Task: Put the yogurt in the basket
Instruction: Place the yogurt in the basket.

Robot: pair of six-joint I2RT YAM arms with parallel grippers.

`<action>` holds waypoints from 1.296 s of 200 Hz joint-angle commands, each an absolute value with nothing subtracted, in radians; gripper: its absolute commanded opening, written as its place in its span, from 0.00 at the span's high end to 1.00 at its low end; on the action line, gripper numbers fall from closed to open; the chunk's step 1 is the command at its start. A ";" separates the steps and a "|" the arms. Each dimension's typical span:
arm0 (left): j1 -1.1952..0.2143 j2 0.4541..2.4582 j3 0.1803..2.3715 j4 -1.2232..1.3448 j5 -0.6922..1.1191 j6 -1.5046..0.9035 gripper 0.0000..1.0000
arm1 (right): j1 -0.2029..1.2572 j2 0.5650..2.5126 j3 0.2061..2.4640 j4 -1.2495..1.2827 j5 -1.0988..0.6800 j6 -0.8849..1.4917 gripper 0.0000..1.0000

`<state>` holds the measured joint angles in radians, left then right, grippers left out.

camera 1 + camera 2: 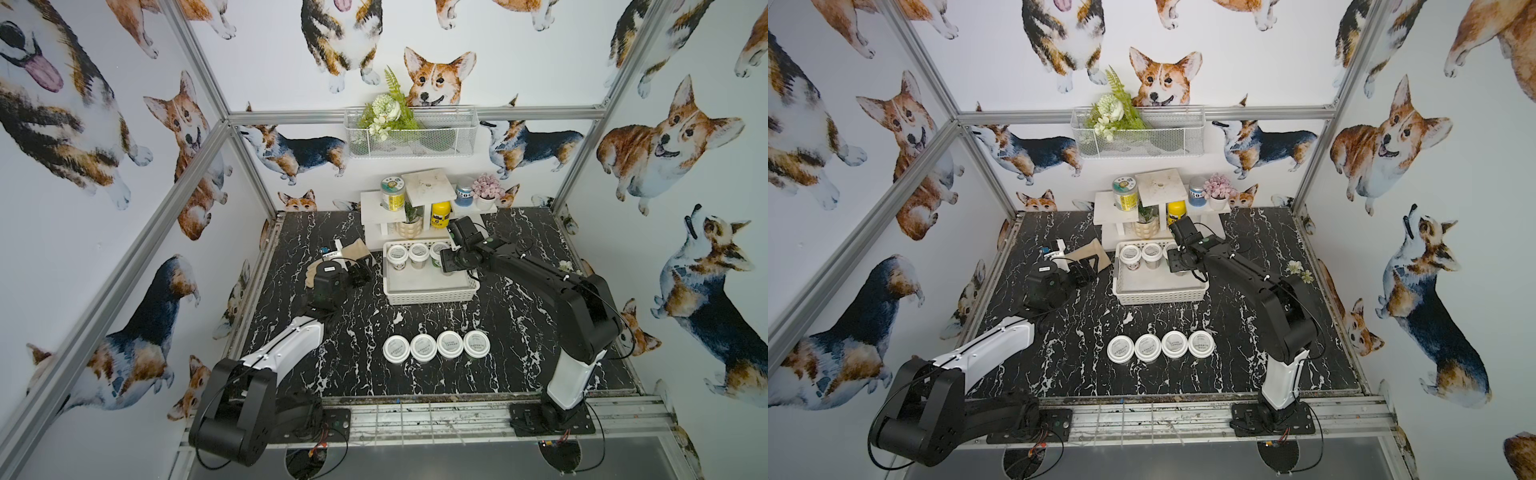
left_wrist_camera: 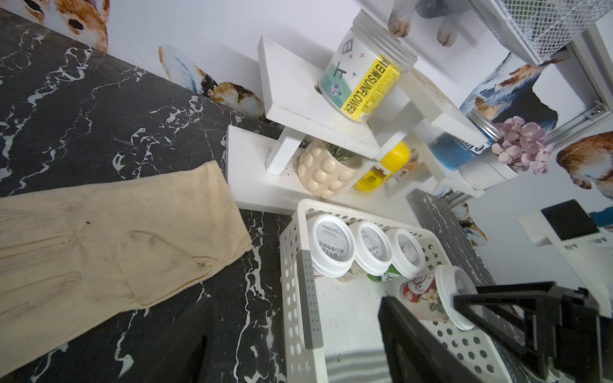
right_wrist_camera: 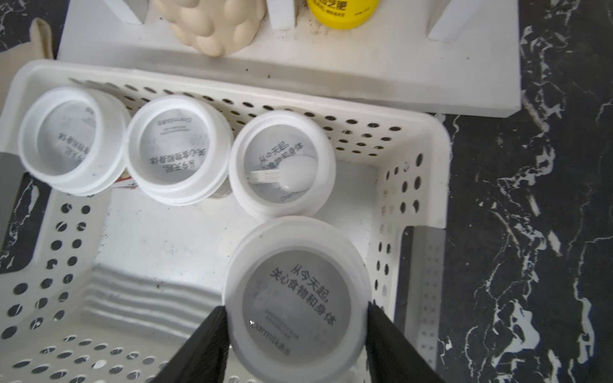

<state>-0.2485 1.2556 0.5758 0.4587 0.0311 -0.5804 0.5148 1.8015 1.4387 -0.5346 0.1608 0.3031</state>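
Note:
The white perforated basket (image 1: 430,296) (image 1: 1158,296) stands mid-table. Three yogurt jars with white lids stand along its back wall (image 1: 397,253) (image 1: 418,252) (image 3: 282,169). My right gripper (image 1: 446,262) (image 3: 297,331) is shut on a fourth yogurt (image 3: 295,291) (image 2: 428,293), held by its lid inside the basket near the right wall, in front of that row. Several more yogurts (image 1: 396,348) (image 1: 476,343) (image 1: 1120,348) sit in a line at the table's front. My left gripper (image 1: 360,271) (image 2: 300,345) is open, both fingers outside the basket's left wall (image 2: 288,265).
A beige glove (image 1: 356,249) (image 2: 99,248) lies left of the basket, under my left wrist. Right behind the basket stands a white stepped shelf (image 1: 428,187) with a tall labelled jar (image 1: 392,193), a yellow bottle (image 1: 440,214) and a bumpy pot (image 3: 212,23). A wire-mesh basket (image 1: 411,137) hangs on the wall.

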 commanded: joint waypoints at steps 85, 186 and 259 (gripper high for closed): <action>-0.247 1.241 0.563 0.502 0.017 -0.579 0.19 | 0.677 1.933 1.626 -0.579 0.142 0.367 0.34; -0.240 1.236 0.555 0.514 0.026 -0.584 0.19 | 0.761 2.085 1.816 -0.629 0.156 0.376 0.34; -0.239 1.238 0.555 0.515 0.031 -0.585 0.19 | 0.800 2.150 1.879 -0.657 0.183 0.371 0.34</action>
